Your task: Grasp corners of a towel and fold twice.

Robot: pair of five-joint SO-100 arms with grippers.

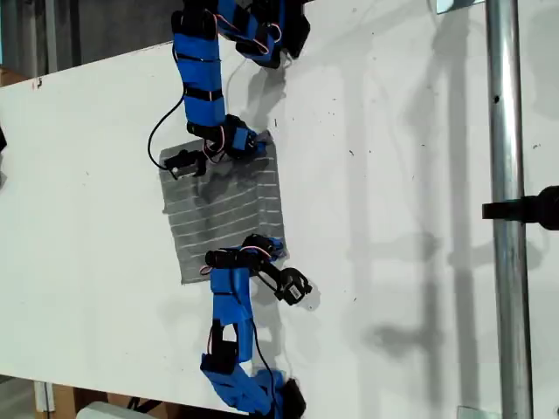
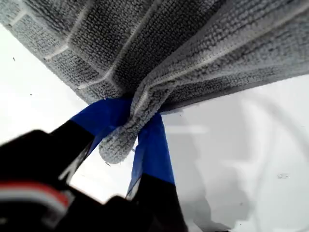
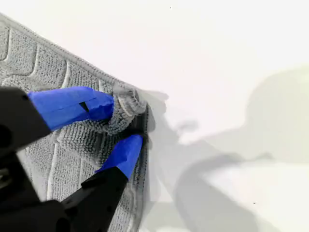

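Where the towel lies: the grey, white-striped towel (image 1: 223, 205) is spread on the white table (image 1: 393, 175), mostly flat in the exterior view, with two of its corners caught by grippers.
My first gripper: my first gripper (image 2: 134, 140) is pinching a corner (image 2: 116, 147) of the towel, its blue-taped jaws pressed against a bunched roll of cloth. From that pinch the towel fans out, its edge raised clear of the table.
My second gripper: my second gripper (image 3: 123, 121) is clamped on another corner (image 3: 126, 104) of the towel, the hem crumpled between the blue tips. Around this pinch the towel lies flat against the table.
Arms at the towel: in the exterior view one blue arm (image 1: 199, 78) reaches to the towel from beyond its upper edge, and another blue arm (image 1: 231, 305) reaches to it from below its lower edge. Each ends at one of the two towel corners on the side facing the metal pole (image 1: 507, 201).
Which arm is which: the wrist views do not settle it.
Free corners: the two towel corners on the side away from the pole rest on the table, ungripped.
Metal pole: upright in the frame, well apart from the towel, with bare table between them.
Shadows: soft grey arm shadows fall on the table between the towel and the pole.
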